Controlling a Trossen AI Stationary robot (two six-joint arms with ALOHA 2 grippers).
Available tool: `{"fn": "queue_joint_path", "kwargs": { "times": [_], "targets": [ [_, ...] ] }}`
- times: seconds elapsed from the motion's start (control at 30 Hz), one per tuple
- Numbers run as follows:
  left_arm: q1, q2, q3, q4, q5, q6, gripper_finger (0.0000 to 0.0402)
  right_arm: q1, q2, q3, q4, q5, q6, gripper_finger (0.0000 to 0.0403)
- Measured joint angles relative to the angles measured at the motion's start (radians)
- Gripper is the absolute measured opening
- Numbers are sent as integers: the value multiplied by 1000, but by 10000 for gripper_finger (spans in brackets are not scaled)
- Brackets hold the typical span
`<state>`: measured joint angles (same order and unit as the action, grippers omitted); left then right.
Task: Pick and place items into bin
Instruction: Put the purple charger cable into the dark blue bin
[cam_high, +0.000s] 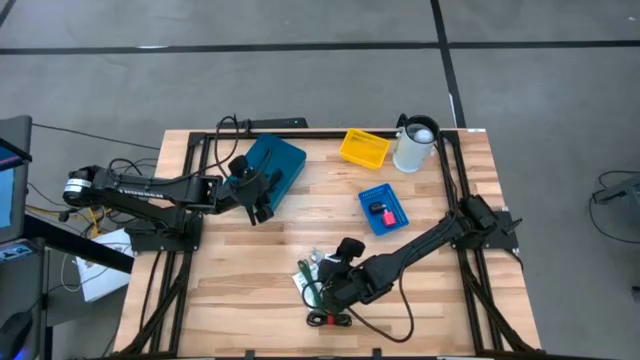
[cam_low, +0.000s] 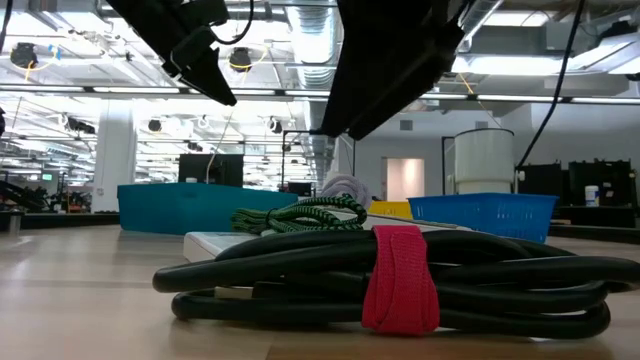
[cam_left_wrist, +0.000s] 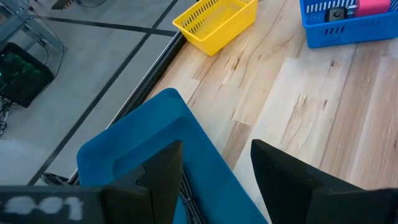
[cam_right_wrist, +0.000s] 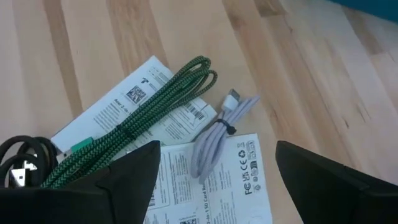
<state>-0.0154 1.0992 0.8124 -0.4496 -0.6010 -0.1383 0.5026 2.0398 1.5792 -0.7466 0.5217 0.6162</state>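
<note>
The items lie in a small heap near the table's front edge. A green braided cord (cam_right_wrist: 140, 115) and a pale bundled cord (cam_right_wrist: 219, 134) rest on white printed cards (cam_right_wrist: 186, 165). A black coiled cord (cam_low: 300, 275) with a red strap (cam_low: 400, 280) lies on the table at the heap's near side. My right gripper (cam_right_wrist: 214, 180) hangs open just above the cards and cords, touching nothing. My left gripper (cam_left_wrist: 216, 177) stands open over the near edge of the teal bin (cam_high: 275, 165) at the far left, with nothing between its fingers.
A blue basket (cam_high: 383, 210) holding a pink piece sits right of centre. A yellow basket (cam_high: 363, 148) and a white jug (cam_high: 415, 145) stand at the far right. Bare wood lies between the heap (cam_high: 318, 280) and the teal bin.
</note>
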Motion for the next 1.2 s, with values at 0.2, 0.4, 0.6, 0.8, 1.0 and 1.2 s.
{"fn": "queue_joint_path", "kwargs": {
  "times": [0.2,0.4,0.6,0.8,1.0,1.2],
  "targets": [
    [0,0,0,-2,0,1,182,10,57,5,39,2,11,301],
    [0,0,-1,-3,0,5,182,12,63,2,15,10,20,301],
    [0,0,-1,-2,0,6,182,5,72,0,7,4,22,301],
    [0,0,-1,-1,0,7,182,-2,76,0,-4,-4,39,301],
    [0,0,-1,-1,0,7,182,-11,76,0,-8,-8,65,286],
    [0,0,-1,-1,0,7,182,-21,76,0,-8,-28,84,225]
  ]
}}
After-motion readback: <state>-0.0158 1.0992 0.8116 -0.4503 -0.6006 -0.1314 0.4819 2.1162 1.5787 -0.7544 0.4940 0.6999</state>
